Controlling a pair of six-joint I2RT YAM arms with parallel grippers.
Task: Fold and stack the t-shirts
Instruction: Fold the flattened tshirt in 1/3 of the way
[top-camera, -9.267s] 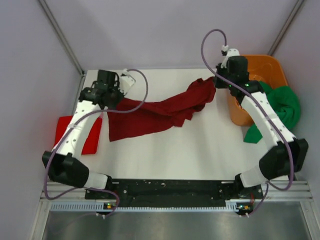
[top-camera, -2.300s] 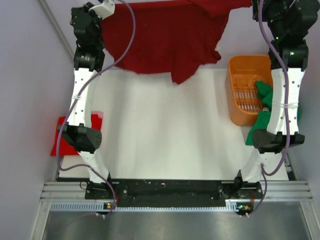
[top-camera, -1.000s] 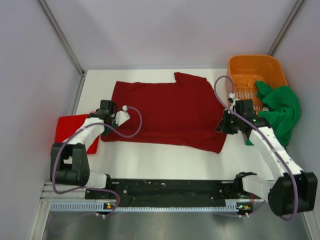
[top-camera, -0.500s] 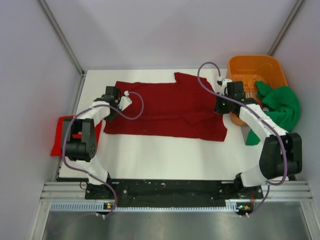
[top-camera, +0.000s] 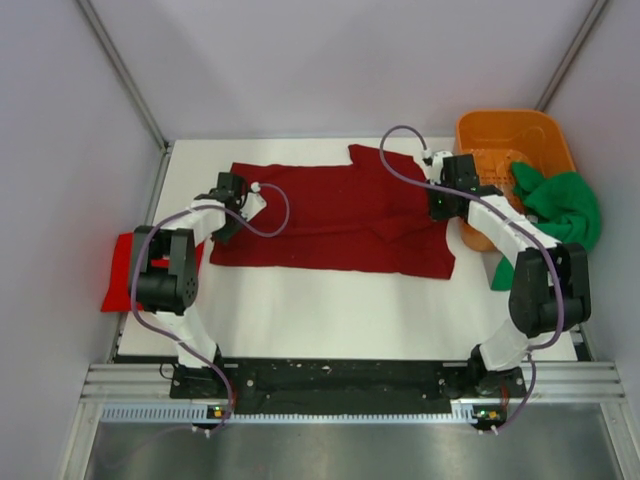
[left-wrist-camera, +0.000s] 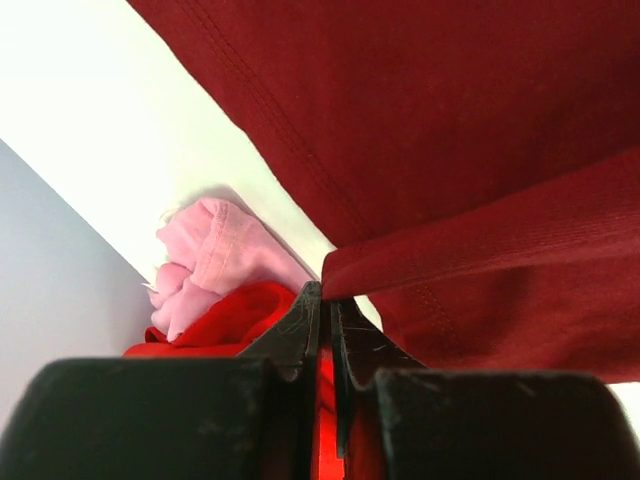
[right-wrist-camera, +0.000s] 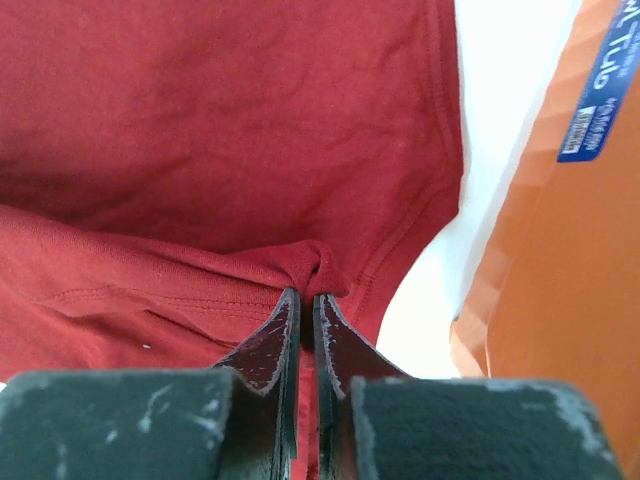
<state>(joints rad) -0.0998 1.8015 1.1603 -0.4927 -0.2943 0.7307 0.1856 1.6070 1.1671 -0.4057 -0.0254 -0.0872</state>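
Note:
The dark maroon t-shirt (top-camera: 330, 215) lies spread across the white table, with a fold ridge near its right side. My left gripper (top-camera: 226, 210) is at its left edge, shut on the hem (left-wrist-camera: 420, 260). My right gripper (top-camera: 440, 208) is at its right edge, shut on a pinch of the cloth (right-wrist-camera: 315, 265). The brighter red t-shirt (top-camera: 125, 272) lies folded at the table's left edge and shows behind the left jaws (left-wrist-camera: 225, 320). The green t-shirt (top-camera: 565, 205) hangs crumpled over the basket's right side.
The orange slotted basket (top-camera: 500, 135) stands at the back right, close to my right gripper; its wall fills the right of the right wrist view (right-wrist-camera: 560, 260). A pink cloth (left-wrist-camera: 210, 260) lies by the red shirt. Walls enclose the table on three sides.
The maroon shirt was held up high, then laid flat. In the last second both grippers moved away from the near edge, each holding a side of the shirt, and its near edge shifted back.

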